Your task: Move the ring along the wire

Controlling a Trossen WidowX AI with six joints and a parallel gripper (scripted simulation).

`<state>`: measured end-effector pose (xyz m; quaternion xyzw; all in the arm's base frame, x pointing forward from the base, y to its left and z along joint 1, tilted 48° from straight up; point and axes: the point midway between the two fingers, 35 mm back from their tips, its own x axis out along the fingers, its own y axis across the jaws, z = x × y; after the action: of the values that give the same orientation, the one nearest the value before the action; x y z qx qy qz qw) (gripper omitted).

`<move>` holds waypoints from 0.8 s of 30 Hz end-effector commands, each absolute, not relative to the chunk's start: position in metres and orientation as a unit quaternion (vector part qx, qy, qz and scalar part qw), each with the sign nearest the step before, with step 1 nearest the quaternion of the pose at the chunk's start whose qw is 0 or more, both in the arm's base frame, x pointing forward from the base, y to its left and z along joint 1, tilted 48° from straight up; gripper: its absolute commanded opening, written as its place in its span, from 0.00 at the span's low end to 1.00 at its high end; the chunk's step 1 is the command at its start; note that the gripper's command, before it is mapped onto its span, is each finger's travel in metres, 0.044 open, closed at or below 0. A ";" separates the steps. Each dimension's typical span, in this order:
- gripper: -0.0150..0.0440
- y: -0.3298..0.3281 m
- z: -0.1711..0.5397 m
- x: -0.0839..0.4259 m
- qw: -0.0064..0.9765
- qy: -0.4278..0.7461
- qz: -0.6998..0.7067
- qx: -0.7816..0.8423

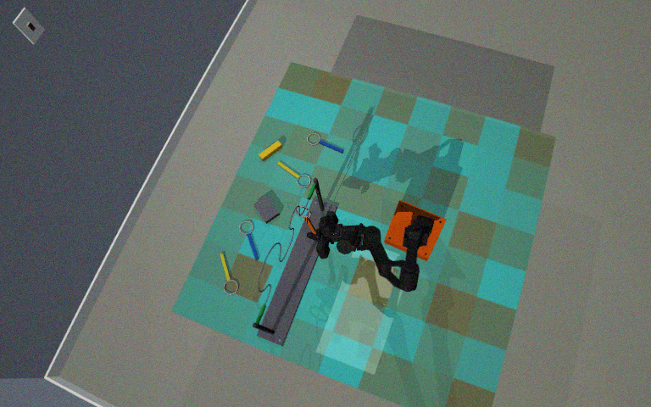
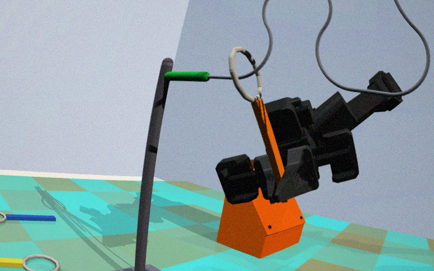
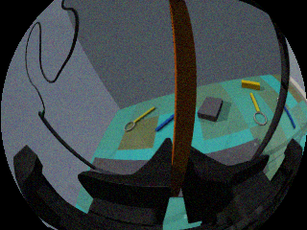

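My pincer (image 1: 314, 236) (image 2: 277, 188) (image 3: 177, 192) grips the orange handle (image 1: 311, 225) (image 2: 268, 135) (image 3: 184, 96); its ring (image 1: 298, 209) (image 2: 231, 65), upper centre of the exterior view, surrounds the grey wire (image 1: 259, 278) (image 2: 270, 38) (image 3: 77, 34). Below spreads a turquoise-and-olive checkered mat (image 1: 499, 180) (image 2: 179, 250) (image 3: 221, 131); at the top view's upper left, a pale plate (image 1: 21, 22) marks the dark blue-grey surface.
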<state>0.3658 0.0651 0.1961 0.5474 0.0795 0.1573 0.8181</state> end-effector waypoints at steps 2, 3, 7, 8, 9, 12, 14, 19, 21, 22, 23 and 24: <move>0.00 0.060 0.181 0.366 0.836 0.091 0.148 0.520; 0.00 0.059 0.179 0.366 0.840 0.092 0.146 0.515; 0.00 0.055 0.172 0.366 0.852 0.097 0.141 0.495; 0.00 0.054 0.170 0.366 0.855 0.098 0.140 0.490; 0.00 0.052 0.168 0.366 0.858 0.099 0.139 0.484; 0.00 0.048 0.162 0.366 0.868 0.102 0.134 0.468; 0.00 0.046 0.158 0.366 0.872 0.104 0.132 0.459; 0.00 0.039 0.150 0.366 0.883 0.108 0.127 0.438; 0.00 0.036 0.147 0.366 0.887 0.110 0.125 0.431; 0.00 0.035 0.146 0.366 0.888 0.110 0.124 0.428; 0.00 0.034 0.144 0.366 0.889 0.110 0.124 0.426; 0.00 0.033 0.143 0.366 0.890 0.111 0.123 0.424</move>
<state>0.3671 0.0360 0.1504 0.4325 0.1053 0.1260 0.8866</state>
